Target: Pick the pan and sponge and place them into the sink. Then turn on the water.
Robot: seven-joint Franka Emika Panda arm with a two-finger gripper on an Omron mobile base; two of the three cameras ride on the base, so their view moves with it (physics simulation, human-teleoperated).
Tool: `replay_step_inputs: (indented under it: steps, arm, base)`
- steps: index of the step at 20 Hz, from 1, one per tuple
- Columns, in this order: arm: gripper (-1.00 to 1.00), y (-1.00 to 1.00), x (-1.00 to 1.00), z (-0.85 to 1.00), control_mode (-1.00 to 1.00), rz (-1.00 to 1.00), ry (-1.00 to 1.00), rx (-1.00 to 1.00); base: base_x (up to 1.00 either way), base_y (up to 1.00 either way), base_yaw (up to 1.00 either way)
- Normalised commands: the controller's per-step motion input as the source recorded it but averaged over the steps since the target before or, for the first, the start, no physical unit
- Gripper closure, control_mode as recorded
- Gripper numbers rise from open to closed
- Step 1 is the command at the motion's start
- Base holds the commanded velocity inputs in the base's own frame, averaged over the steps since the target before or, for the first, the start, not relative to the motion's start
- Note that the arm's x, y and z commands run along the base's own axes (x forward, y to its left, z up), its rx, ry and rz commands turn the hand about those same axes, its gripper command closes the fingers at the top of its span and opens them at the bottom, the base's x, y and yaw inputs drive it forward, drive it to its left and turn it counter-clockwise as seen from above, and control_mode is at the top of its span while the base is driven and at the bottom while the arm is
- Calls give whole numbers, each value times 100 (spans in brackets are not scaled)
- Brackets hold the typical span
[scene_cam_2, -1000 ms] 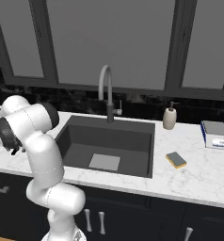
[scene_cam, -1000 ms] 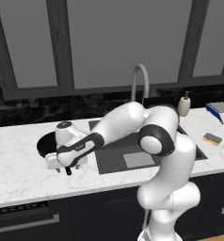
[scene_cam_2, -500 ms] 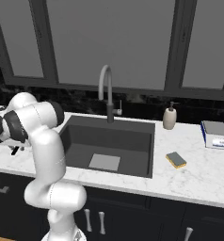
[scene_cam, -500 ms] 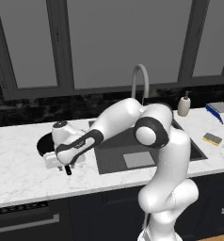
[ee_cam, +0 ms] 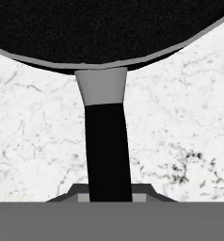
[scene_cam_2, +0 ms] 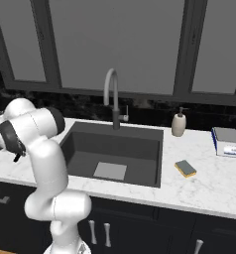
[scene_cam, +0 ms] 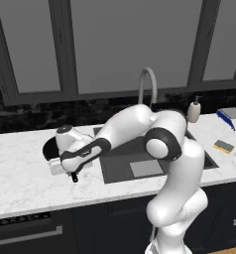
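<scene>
Left base view:
- arm: reaches low and left over the white marbled bench (scene_cam: 21, 183), so the hand sits down at the handle of the pan (scene_cam: 49, 147).
- pan: round, flat, matte black; is held just off the bench left of the sink (scene_cam: 121, 167), mostly hidden behind the hand.
- handle tip: a thin black stub pokes out below the hand.
- sponge (scene_cam: 223, 146): small yellow block with a dark top, on the bench right of the sink, well apart from the arm.
- faucet (scene_cam: 148, 85): tall grey gooseneck behind the basin; no water runs.

Right base view:
- sink: deep dark grey rectangle with a lighter square plate at the bottom; nothing in it yet.
- sponge: just right of the basin rim, untouched.
- bottle (scene_cam_2: 178, 123): white pump, at the back of the bench.

Hand view:
- handle: straight, black, with a grey collar at the pan's rim; runs down the middle between the fingertips.
- jaws: set either side of the handle; they pinch it.
- grip: the handle seems chosen as the only narrow part.
</scene>
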Motion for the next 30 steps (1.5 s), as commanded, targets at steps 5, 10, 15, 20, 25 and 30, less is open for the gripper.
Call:
replay_step_inputs:
  steps: [5, 10, 15, 20, 25, 30]
  arm:
    - [100, -59, -13, 35, -100, -5, -10, 9]
    - [100, -66, 0, 30, -100, -14, -1, 12]
    - [100, -66, 0, 19, -100, -25, 0, 8]
    - [100, -55, 2, 13, -100, -31, 0, 2]
    - [100, -46, 1, 3, -100, -37, 0, 0]
    - [100, -52, 7, 0, -100, -35, 0, 0]
  base:
    - [0, 0, 0]
    - [0, 0, 0]
    - [0, 0, 0]
    - [0, 0, 0]
    - [0, 0, 0]
    - [0, 0, 0]
